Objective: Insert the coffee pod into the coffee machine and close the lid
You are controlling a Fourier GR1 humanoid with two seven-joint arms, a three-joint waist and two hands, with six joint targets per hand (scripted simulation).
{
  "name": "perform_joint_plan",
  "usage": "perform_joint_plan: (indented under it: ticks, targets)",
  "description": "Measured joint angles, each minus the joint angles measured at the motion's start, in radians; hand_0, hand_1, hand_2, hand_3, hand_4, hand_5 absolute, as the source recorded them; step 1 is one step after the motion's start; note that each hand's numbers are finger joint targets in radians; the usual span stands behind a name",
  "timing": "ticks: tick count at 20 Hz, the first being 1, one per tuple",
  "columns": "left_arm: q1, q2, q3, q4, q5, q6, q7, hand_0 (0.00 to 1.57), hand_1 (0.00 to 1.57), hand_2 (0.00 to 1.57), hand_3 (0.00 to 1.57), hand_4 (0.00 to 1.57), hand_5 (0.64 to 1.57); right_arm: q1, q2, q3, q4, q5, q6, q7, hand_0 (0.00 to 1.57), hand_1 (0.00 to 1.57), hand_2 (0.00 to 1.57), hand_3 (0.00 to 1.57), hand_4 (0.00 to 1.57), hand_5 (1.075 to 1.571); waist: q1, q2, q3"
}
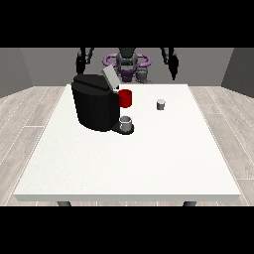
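Under the coffee machine [95, 106] spout, a cup [126, 123]; lid [110, 78] raised.

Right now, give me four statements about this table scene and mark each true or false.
1. The coffee machine has its lid raised. True.
2. The coffee pod sits inside the machine. False: it stands on the table, apart from the machine, toward the view's right.
3. A grey cup stands on the machine's base. True.
4. The hand at the view's right holds the pod. False: it hangs above the table's far edge, away from the pod.
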Motion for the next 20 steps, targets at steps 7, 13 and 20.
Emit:
perform_joint_plan:
  ticks: [7,13,20]
  targets:
    - [0.0,0.124,-0.054,-0.008,-0.098,-0.104,-0.062,0.0,0.0,0.0,0.0,0.0,1.571,-0.009,-0.01,-0.017,0.034,0.009,-0.003,-0.024,0.0,0.0,0.0,0.0,0.0,1.571,-0.004,-0.017,0.0048]
    - [-0.089,0.251,-0.054,0.044,-0.206,-0.159,-0.072,0.0,0.0,0.0,0.0,0.0,1.571,-0.073,0.006,-0.01,0.039,0.11,-0.113,-0.049,0.0,0.0,0.0,0.0,0.0,1.571,-0.042,0.046,0.0055]
    - [-0.249,0.336,-0.007,0.205,-0.269,-0.206,-0.027,0.0,0.0,0.0,0.0,0.0,1.571,-0.124,0.03,0.048,0.015,0.164,-0.134,-0.03,0.0,0.0,0.0,0.0,0.0,1.571,-0.121,0.112,0.0054]
